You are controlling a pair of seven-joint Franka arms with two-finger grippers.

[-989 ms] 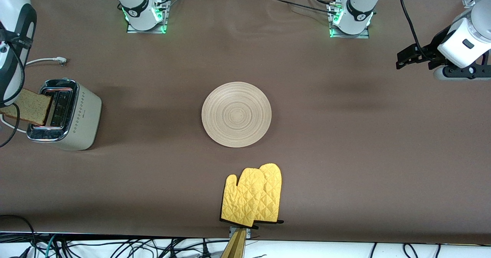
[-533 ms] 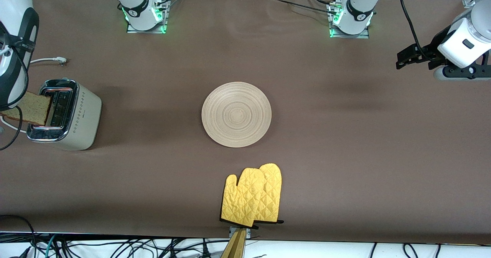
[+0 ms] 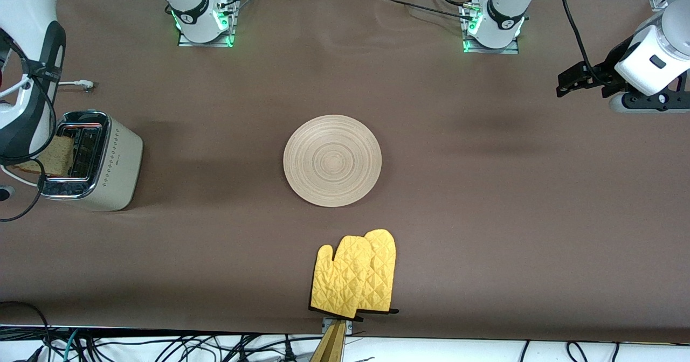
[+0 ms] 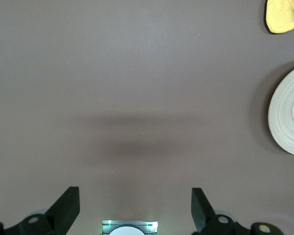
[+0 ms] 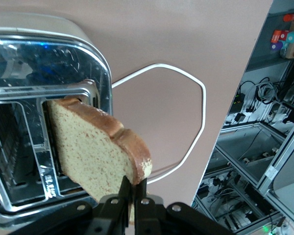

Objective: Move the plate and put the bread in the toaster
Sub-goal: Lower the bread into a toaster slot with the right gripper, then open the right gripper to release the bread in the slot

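- right gripper (image 5: 132, 198) is clamped on the bread (image 5: 95, 152) by its crust edge, so the free end can angle into a slot of the toaster (image 3: 110, 160); it's partly in.
- left gripper (image 4: 134, 208) hangs with fingers apart over bare table (image 3: 485, 216), waiting.
- your plate (image 3: 332, 160) sits mid-table, nothing on it (looks already moved).
- count: one bread slice, one plate, one toaster, two yellow oven mitts (image 3: 356, 276) overlapping.

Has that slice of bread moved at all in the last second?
Yes. The bread, pinched by the right gripper, has sunk further into the toaster slot; less of it now sticks out past the chrome top.
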